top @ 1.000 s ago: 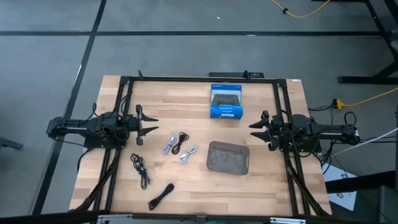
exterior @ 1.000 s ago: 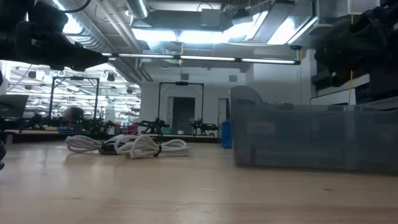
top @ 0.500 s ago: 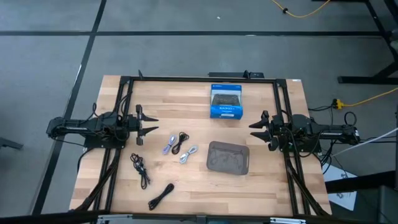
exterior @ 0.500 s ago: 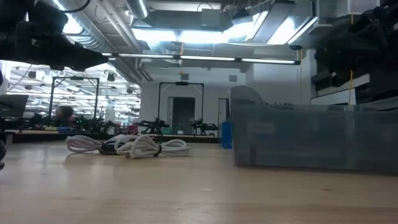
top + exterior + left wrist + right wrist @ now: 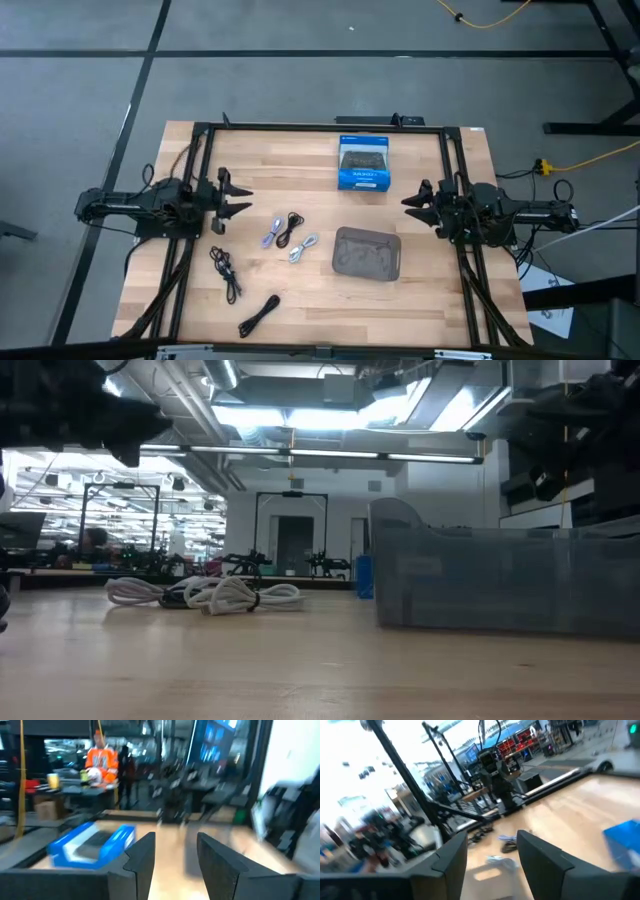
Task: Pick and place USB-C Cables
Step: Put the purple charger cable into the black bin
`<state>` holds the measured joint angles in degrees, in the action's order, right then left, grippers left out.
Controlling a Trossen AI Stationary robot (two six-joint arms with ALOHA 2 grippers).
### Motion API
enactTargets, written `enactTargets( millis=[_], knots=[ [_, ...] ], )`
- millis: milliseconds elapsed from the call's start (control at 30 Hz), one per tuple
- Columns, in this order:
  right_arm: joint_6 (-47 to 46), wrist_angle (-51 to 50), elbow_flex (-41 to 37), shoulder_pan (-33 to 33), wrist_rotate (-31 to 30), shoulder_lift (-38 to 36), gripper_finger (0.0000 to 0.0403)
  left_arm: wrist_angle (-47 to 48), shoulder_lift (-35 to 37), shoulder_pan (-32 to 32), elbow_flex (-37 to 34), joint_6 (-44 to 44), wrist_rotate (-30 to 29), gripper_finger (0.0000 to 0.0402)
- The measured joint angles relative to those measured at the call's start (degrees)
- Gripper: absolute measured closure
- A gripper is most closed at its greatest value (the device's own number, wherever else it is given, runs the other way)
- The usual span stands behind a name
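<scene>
Five small cable bundles lie on the wooden table: two white ones (image 5: 270, 234) (image 5: 303, 247), a black one (image 5: 290, 228) between them, and two more black ones (image 5: 226, 270) (image 5: 258, 315) nearer the front edge. The low view shows the white bundles (image 5: 230, 595) resting flat. My left gripper (image 5: 238, 203) (image 5: 175, 865) hovers open at the left side, above and left of the cables. My right gripper (image 5: 408, 205) (image 5: 495, 860) hovers open at the right side, beyond the grey tray (image 5: 367, 253). Neither touches anything.
A blue box (image 5: 362, 162) with a controller pictured on it lies near the table's far edge. The translucent grey tray (image 5: 500, 575) stands right of the cables. A black frame (image 5: 320, 127) runs round the table top. Bare wood lies between the cables and the near edge.
Both arms have begun to stir. The left gripper has turned a little and shifted slightly away from the cables; its dark form at the low view's upper left has moved. The right gripper has shifted slightly. The cables, tray and box lie as before.
</scene>
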<state>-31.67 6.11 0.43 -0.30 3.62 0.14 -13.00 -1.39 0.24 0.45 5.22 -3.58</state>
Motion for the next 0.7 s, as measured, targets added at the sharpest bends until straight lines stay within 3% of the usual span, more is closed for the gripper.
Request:
enactTargets(
  millis=[133,300,467,567,700],
  knots=[
    [-3.6,-0.5,0.0,0.0,0.0,0.0,0.0226,-6.8,0.0,0.0,0.0,1.4,-2.3,0.0263],
    [-4.7,0.4,0.0,0.0,-0.3,0.0,0.0226,-11.6,0.0,0.0,0.0,-5.9,-9.6,0.0263],
    [-8.7,0.9,0.0,0.0,-5.3,0.0,0.0226,-12.7,0.0,0.0,0.0,-8.5,-10.5,0.0263],
    [-7.5,1.1,0.0,0.0,-7.8,0.0,0.0226,-11.7,-0.2,0.0,0.0,-3.8,-10.5,0.0263],
    [-3.8,1.5,0.0,0.0,-16.6,0.0,0.0226,-13.0,-1.5,0.0,0.1,6.1,-6.3,0.0263]
  ],
)
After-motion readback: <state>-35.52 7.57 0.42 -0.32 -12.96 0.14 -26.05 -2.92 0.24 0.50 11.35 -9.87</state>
